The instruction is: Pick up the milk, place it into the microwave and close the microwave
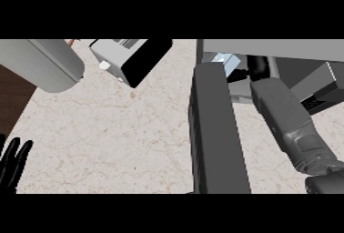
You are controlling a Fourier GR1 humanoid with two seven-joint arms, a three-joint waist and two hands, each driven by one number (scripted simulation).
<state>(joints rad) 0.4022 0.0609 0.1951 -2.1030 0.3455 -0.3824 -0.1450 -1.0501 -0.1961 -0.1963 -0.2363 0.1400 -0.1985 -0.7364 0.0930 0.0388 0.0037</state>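
Counter (pixel 121 132): pale marbled stone, toaster (pixel 128 57) at far edge.
Milk (pixel 225 63): pale blue carton, just inside microwave (pixel 295 54) mouth, beside right hand.
Right hand (pixel 257 68): deep in opening; finger state cannot tell.
Door (pixel 218 136): swung wide open, alongside forearm.
Left hand (pixel 13 164): resting at lower left, fingers straight.
Risk: carton tipping on withdrawal; door catching forearm if closed early.

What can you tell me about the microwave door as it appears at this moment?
The microwave door is a long, dark grey slab that looks like matte metal or plastic. It stands swung open, edge-on to the head view, and reaches from the microwave at the top toward the lower edge, over the pale marble counter. The right forearm passes beside it on the right; whether they touch is unclear.
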